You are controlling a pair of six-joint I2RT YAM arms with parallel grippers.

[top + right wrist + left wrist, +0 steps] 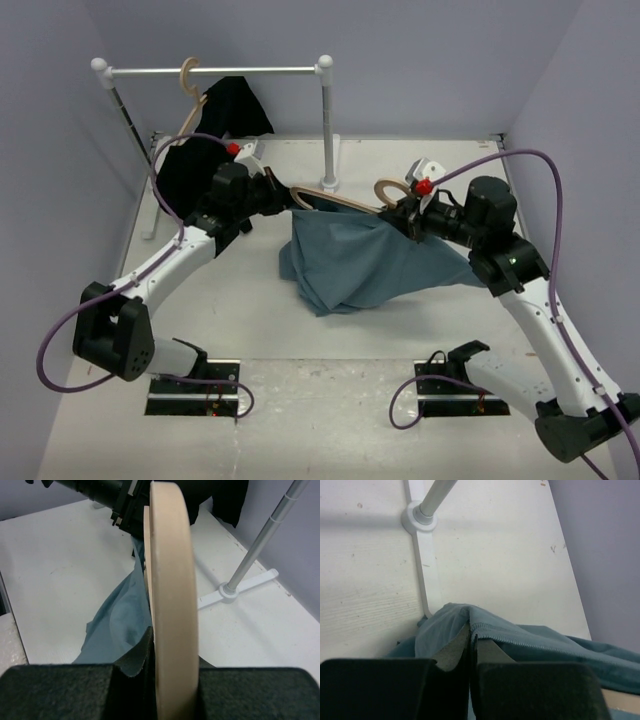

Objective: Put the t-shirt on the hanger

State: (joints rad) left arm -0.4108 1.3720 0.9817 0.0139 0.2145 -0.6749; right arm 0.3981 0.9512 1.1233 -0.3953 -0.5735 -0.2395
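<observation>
- Up close in the right wrist view, the right hand (pixel 170 667) is closed tight on the hanger (pixel 169 580). It holds the curved wood near the hook.
- The left hand (pixel 471 642) is closed too. Its two fingers pinch a stitched edge of the t-shirt (pixel 530 637).
- The hanger is up off the table (pixel 330 390), between the two hands. Its long way runs side to side, from the right hand across toward the left hand.
- The t-shirt hangs down from the hanger in a soft blue bunch. Its bottom seems to reach the table, in the middle, a bit nearer the right arm.
- The hanger's far end points at the left hand, which is just beside it. So the left hand is the nearer one for pulling cloth over that end.
- I think that is the step now: stretching the shirt along the wood while the right hand holds the hanger firm.
- I cannot tell if that end is inside the shirt or only under a fold.
- No box or bin shows. The rail (pixel 250 71) at the back carries a second hanger (pixel 187 72) with black cloth (pixel 240 100) on it, behind the left arm.
</observation>
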